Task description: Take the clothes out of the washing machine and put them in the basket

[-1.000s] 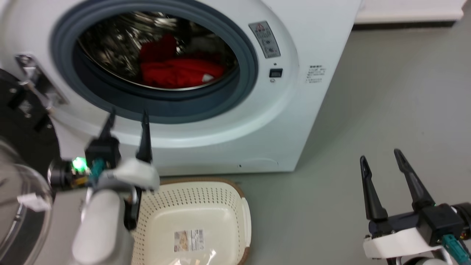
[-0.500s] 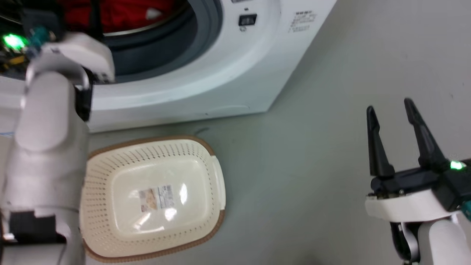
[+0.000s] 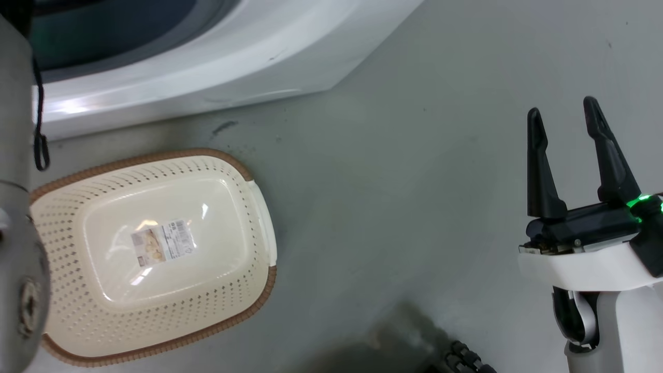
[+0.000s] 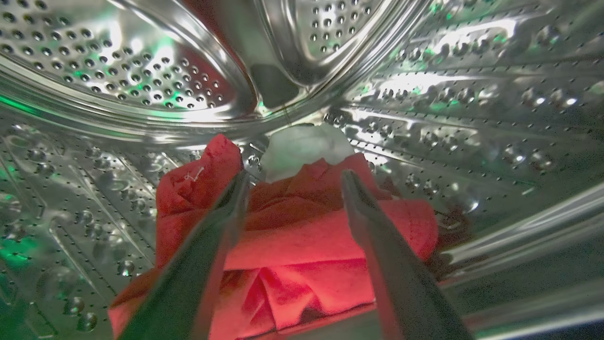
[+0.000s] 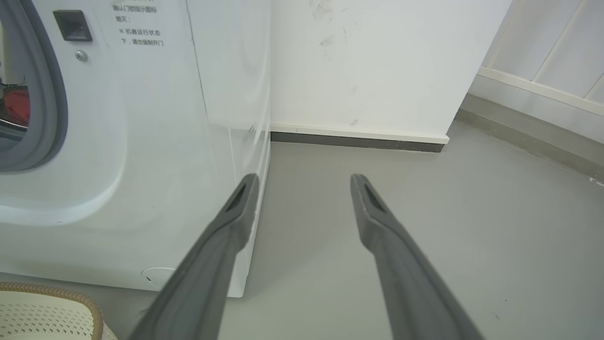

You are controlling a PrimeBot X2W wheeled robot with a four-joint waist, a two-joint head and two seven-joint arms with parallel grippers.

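In the left wrist view the red clothes lie bunched on the floor of the shiny perforated drum of the washing machine, with a white patch behind them. My left gripper is open inside the drum, its fingers spread just above the red pile, nothing between them. The cream basket sits on the floor in front of the machine, holding nothing; a corner of the basket shows in the right wrist view. My right gripper hangs open over bare floor at the right, also as my right gripper.
My pale left forearm fills the head view's left edge beside the basket. The machine's white front and corner stand left of the right gripper. A wall with a dark skirting runs behind. Grey floor lies between basket and right arm.
The head camera has tilted down, so the drum opening left the picture. The left arm has gone down and forward into the drum. The right gripper stays open.
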